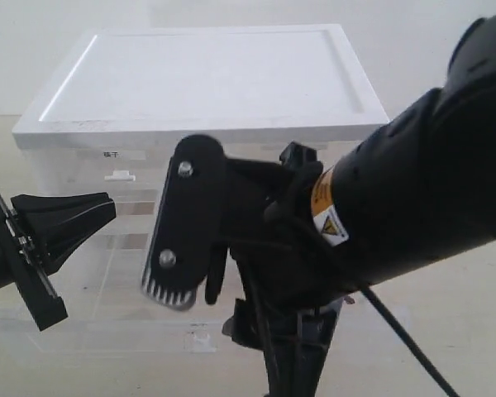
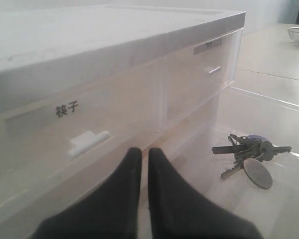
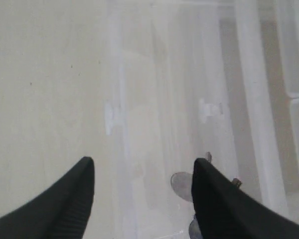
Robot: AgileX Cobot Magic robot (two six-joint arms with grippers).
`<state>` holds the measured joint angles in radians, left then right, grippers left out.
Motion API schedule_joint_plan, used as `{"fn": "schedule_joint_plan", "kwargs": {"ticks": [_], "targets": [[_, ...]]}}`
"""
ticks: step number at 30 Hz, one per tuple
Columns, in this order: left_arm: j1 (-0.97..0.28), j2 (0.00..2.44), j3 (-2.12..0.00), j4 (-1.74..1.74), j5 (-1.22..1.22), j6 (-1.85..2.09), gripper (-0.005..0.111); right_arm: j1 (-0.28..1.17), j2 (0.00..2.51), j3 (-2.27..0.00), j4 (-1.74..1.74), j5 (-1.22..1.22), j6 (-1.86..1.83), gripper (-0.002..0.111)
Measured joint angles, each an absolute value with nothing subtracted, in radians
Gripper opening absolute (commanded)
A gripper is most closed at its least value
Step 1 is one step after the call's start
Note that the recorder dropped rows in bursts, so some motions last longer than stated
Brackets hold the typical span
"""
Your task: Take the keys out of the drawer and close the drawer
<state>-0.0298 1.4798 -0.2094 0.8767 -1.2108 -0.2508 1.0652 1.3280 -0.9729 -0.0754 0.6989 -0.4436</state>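
Left wrist view: the keys (image 2: pixel 249 155) lie flat on the clear floor of the pulled-out lower drawer (image 2: pixel 199 199). They are a grey bunch with a blue tag and a dark oval fob, out from the cabinet front with nothing else near. Right wrist view: most of the fob, two key tips and part of a key head show, beside one finger of the right gripper (image 3: pixel 144 162). Its jaws are about half open and empty above the drawer. Left gripper (image 2: pixel 144 150): fingers almost pressed together, holding nothing, just before the labelled upper drawer (image 2: pixel 67 109). Exterior view: the right arm (image 1: pixel 413 190) hides the keys, with the white-topped drawer unit (image 1: pixel 207 74) behind. Judged step: the pick, with the keys not yet out and the drawer open. Next move calls for shifting the right gripper sideways until the bunch sits between the jaws, then lowering to the floor and closing. Flat keys on slick plastic may skid.
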Motion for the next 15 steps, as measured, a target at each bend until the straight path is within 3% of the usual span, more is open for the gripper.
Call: {"fn": "schedule_joint_plan", "kwargs": {"ticks": [6,13,15], "targets": [[-0.030,1.480,-0.209,0.883,-1.211,-0.265,0.004,1.065,1.335,-0.973,-0.633,0.811,0.309,0.053],[-0.030,1.480,-0.209,0.898,-1.211,-0.266,0.004,0.874,1.464,-0.973,-0.389,0.737,0.187,0.053],[-0.030,1.480,-0.209,0.898,-1.211,-0.266,0.004,0.847,1.472,-0.973,-0.306,0.714,0.105,0.059]]}}
